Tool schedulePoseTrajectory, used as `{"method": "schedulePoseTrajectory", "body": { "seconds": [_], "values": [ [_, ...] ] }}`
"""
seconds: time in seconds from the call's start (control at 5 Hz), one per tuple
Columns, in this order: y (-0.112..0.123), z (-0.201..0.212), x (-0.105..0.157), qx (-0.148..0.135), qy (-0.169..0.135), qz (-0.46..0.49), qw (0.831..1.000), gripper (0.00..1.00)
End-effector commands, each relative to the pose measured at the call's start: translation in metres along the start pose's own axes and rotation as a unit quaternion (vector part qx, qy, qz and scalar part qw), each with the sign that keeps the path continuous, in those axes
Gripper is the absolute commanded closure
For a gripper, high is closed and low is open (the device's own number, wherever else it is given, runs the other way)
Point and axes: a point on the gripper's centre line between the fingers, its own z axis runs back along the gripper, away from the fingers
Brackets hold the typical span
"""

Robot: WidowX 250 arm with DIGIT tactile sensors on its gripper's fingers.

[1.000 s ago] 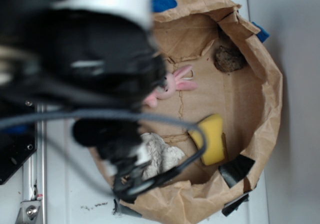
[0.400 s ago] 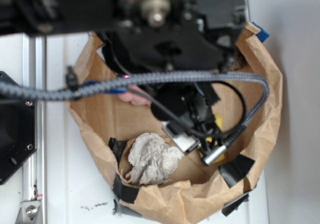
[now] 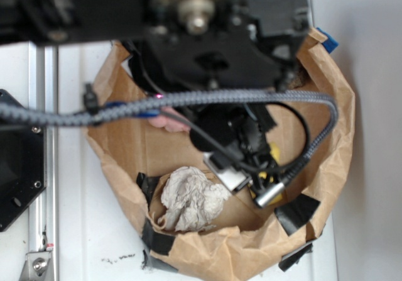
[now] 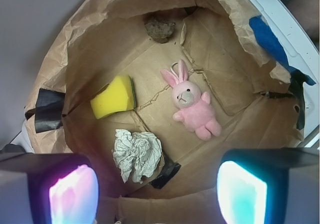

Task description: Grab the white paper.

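Note:
The white paper (image 4: 136, 154) is a crumpled greyish wad lying on the brown paper floor near the close wall of the lined bin. In the exterior view the white paper (image 3: 191, 199) lies uncovered at the bin's lower left. My gripper (image 4: 157, 194) hangs well above the bin, open, with its glowing pads (image 4: 72, 194) wide apart and nothing between them. The wad sits below and slightly left of the gap. My black arm (image 3: 213, 61) covers the upper half of the bin in the exterior view.
A pink plush bunny (image 4: 192, 106) lies right of centre and a yellow sponge (image 4: 114, 96) at the left. A brown lump (image 4: 160, 27) sits by the far wall. Crinkled brown paper walls (image 4: 90, 43) ring everything. Black tape (image 4: 165, 171) lies beside the wad.
Since a second ago my arm has swung from the bin's left side to above its upper middle, uncovering the paper and hiding the bunny. Nothing has moved over the last half second.

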Motion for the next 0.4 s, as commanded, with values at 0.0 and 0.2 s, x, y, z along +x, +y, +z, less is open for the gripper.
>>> {"method": "schedulePoseTrajectory", "body": {
  "seconds": [0.0,0.2],
  "values": [
    [0.004,-0.047,-0.019,0.044,-0.006,-0.011,0.999,0.0],
    [0.001,-0.068,-0.031,0.064,-0.014,-0.026,0.997,0.0]
  ]
}}
